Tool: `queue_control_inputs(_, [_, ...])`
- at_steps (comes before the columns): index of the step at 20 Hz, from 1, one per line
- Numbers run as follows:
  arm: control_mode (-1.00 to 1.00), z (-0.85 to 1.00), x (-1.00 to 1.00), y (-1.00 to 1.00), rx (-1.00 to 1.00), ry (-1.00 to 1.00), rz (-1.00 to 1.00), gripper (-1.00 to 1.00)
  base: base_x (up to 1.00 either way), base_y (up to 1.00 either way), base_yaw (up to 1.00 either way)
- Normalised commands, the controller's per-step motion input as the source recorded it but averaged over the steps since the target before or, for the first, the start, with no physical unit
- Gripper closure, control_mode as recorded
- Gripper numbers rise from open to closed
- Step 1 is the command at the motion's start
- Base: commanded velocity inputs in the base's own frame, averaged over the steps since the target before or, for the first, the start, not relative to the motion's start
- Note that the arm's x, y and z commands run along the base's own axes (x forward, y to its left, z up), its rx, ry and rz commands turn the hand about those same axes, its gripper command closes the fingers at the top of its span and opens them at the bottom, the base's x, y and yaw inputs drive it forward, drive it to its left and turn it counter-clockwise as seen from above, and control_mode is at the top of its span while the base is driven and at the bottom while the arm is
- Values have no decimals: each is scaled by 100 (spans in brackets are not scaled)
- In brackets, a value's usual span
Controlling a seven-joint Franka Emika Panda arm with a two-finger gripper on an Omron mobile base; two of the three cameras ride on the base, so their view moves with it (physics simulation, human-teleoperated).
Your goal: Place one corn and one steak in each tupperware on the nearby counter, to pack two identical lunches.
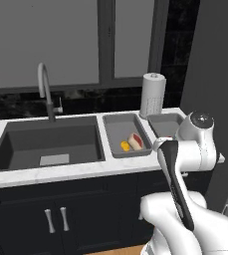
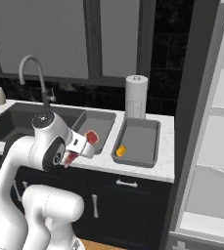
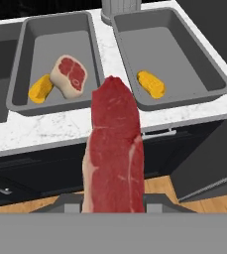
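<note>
Two trays sit side by side on the worktop (image 1: 60, 172). Left base view: left tray (image 1: 116, 125) already has its corn (image 1: 125, 146) and steak (image 1: 135, 141), so it's packed. Right base view: right tray (image 2: 139, 129) has just a corn (image 2: 121, 151); your hand (image 2: 77, 150) hangs off the worktop's front edge, arm folded back. Hand view: second steak (image 3: 115, 154) is pinched between the fingers, short of the right tray.

red steak (image 3: 114, 149), yellow-orange corn (image 3: 151, 84), grey tupperware (image 3: 194, 74)

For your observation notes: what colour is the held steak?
Deep red with a pale tan edge, on the steak; hand view shows it best.
</note>
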Motion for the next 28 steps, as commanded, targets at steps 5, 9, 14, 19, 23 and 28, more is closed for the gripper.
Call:
queue_control_inputs(5, [-100, 0, 0, 0, 0, 0, 0, 100, 0, 0, 0])
queue_control_inputs(9, [-100, 0, 0, 0, 0, 0, 0, 100, 0, 0, 0])
queue_control_inputs(14, [-100, 0, -4, -47, 8, 0, 0, 100, 0, 0, 0])
queue_control_inputs(19, [-100, 35, -13, -41, -9, -23, 0, 100, 0, 0, 0])
queue_control_inputs(23, [-100, 65, 0, -13, -13, -21, 5, 100, 0, 0, 0])
queue_control_inputs(28, [-100, 37, 3, -4, -15, -3, 1, 100, 0, 0, 0])
